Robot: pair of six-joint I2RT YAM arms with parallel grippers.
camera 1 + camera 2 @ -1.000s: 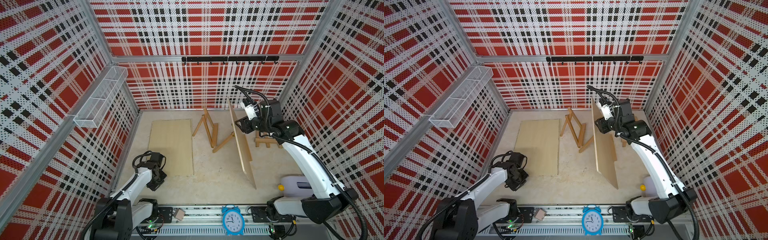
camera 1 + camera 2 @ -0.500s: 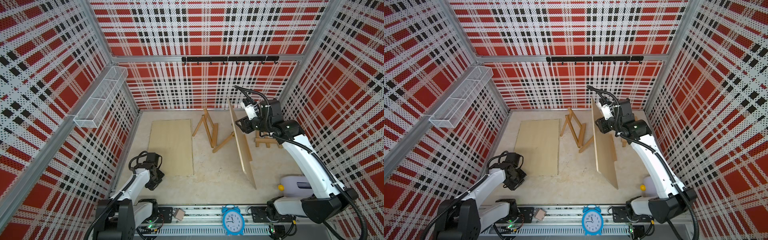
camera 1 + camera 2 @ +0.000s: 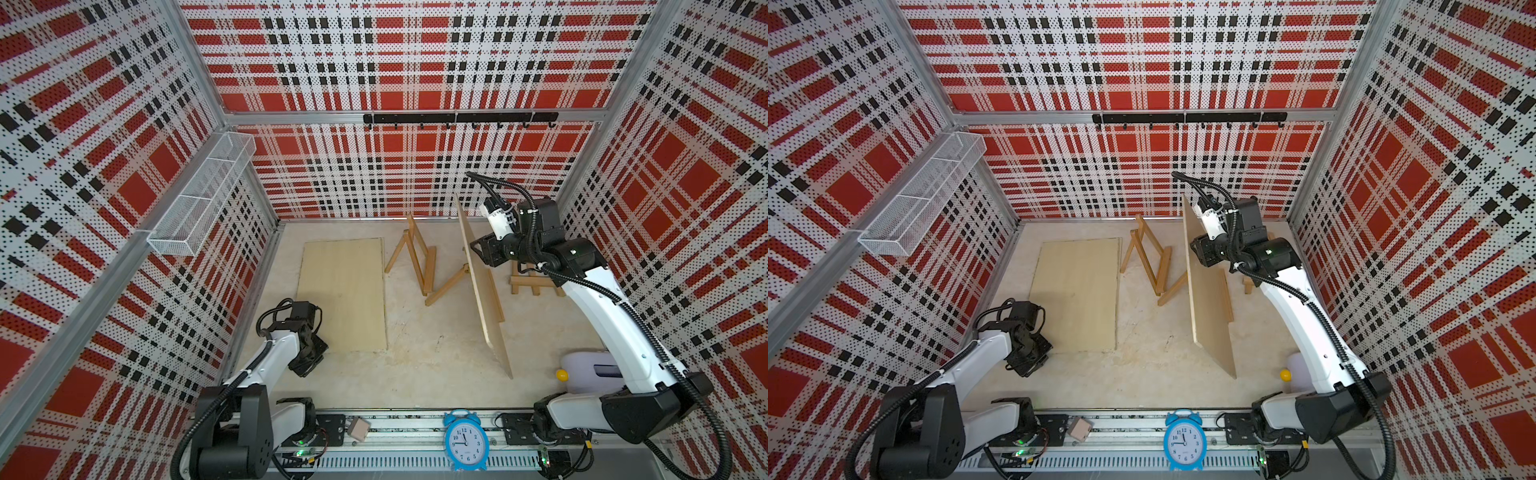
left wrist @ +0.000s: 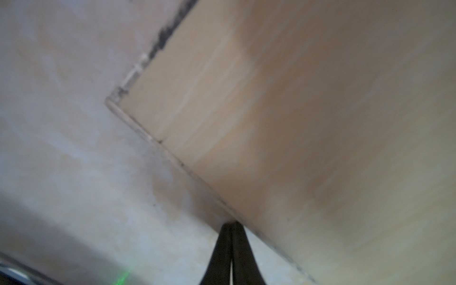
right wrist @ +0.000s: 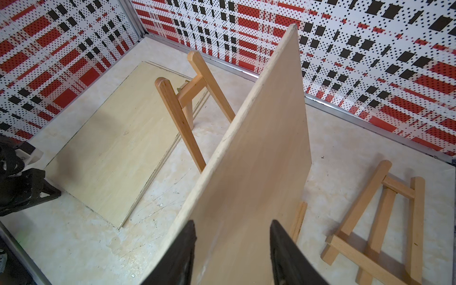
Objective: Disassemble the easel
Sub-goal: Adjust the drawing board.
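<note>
Started at the near rail (image 3: 407,424): spotted a blue clock (image 3: 464,440) there, with a small tan block (image 3: 359,429) just to its left. Caught the left gripper (image 4: 230,224) next, low over the floor (image 3: 415,365), pinched fully together and holding nothing, tips right at the near edge of the flat board (image 4: 296,123). Saw that flat board lying on the floor on the left side in both top views. Glimpsed a pale jug (image 3: 590,368) with a yellow knob at the near right.

Moved up to the middle: found the right gripper (image 5: 232,229) part-way apart and beside the upright board (image 5: 259,160), both fingers facing its right face near its top edge. Watched that board standing tilted on edge, running from near to far, lower corner down by the floor; could not tell about contact there. Picked out the standing easel (image 5: 177,116) just left of it, legs spread on the floor, rear leg reaching toward the board; could not tell about touching. Noted a second easel (image 5: 380,222) lying flat to the right of the board.

Finished far off: a white wire basket (image 3: 199,208) high on the left, a black hook rail (image 3: 457,118) across the far end.
</note>
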